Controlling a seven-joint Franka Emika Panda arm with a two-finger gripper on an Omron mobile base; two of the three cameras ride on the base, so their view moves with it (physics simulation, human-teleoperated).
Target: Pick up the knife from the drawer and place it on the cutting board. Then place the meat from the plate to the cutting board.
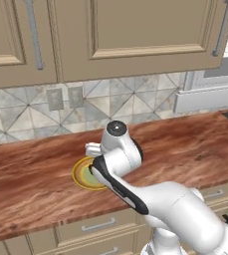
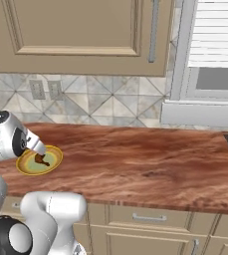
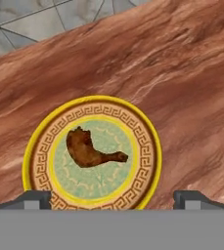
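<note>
The robot's two-finger gripper (image 3: pixel 111 197) hangs directly above the small round yellow plate (image 3: pixel 147 129), jaws spread wide and empty, one dark tip near each side of the plate's near rim. The small, flat, dark reddish-brown piece of meat (image 3: pixel 90 150) lies just left of the plate's centre, its thin end pointing right. To grip well, the hand should shift toward the meat's thicker part and descend squarely before closing. Beyond the plate runs bare reddish wooden countertop (image 3: pixel 182 73), then a grey patterned tile backsplash (image 3: pixel 25 19).
</note>
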